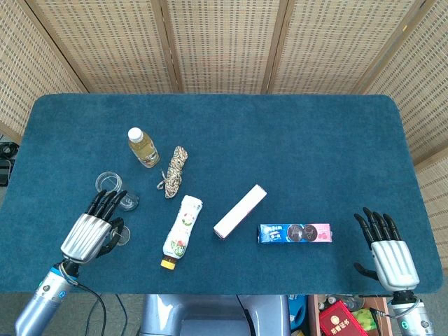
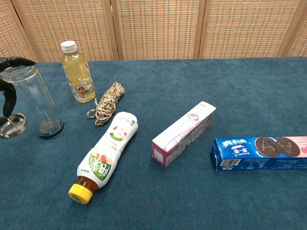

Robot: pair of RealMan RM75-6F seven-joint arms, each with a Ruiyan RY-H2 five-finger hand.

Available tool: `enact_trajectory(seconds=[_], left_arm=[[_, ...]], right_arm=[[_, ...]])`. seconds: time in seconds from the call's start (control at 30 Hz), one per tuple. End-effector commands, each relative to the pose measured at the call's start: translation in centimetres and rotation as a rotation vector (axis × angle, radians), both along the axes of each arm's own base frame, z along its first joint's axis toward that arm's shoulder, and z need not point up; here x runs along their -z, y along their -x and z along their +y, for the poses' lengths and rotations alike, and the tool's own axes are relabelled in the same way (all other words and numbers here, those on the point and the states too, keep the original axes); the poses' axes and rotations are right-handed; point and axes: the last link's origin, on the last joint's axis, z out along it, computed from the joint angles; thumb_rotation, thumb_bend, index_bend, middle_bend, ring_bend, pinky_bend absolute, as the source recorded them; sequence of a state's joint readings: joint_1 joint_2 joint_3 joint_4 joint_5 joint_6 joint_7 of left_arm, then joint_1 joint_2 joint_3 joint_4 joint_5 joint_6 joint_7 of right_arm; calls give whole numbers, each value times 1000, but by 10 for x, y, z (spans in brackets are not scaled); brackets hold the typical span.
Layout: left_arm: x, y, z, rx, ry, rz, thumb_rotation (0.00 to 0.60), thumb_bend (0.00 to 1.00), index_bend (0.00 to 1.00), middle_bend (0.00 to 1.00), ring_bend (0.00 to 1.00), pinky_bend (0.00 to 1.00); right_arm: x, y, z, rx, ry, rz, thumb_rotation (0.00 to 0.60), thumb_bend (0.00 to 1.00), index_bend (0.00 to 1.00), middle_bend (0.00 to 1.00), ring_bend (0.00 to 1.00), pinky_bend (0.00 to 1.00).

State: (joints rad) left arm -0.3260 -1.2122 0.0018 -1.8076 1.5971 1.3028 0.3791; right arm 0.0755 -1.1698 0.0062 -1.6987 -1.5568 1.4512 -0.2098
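Left hand [image 1: 89,233] raised at the near left, fingers extended over the glass jar [image 2: 29,98], thumb pinching a metal lid [image 2: 10,125]. Right hand [image 1: 389,253] flat at the near right, fingers spread, empty.

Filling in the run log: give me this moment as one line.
left hand: holds round metal lid, lifted beside glass jar | right hand: open, near table edge | lying bottle, pink box, cookie box: untouched
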Motion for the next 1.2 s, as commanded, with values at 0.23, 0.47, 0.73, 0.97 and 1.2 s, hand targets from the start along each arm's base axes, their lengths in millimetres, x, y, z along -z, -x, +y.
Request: enact_trajectory(seconds=[0.23,0.47,0.73,0.97,1.2], left_arm=[[-66,-49,25,74,-92,2,600,440,606,0,0,0],[-93,-61,46,41,-125,23,600,441,606,0,0,0],[-102,-46,70,-64,-138,50,600,440,607,0,0,0],[-98,-33,87,-112,-142,85,600,440,608,0,0,0],[-92,-29,94,-135,-134,96,600,440,609,0,0,0]], right_arm=[[1,0,0,1,-2,2,600,0,0,0,0,0],[0,0,-1,3,0,-3,600,0,0,0,0,0],[-1,0,-1,6,1,-5,600,0,0,0,0,0],[0,1,-1,10,-1,-1,600,0,0,0,0,0],[1,2,-2,13,-4,0,600,0,0,0,0,0]])
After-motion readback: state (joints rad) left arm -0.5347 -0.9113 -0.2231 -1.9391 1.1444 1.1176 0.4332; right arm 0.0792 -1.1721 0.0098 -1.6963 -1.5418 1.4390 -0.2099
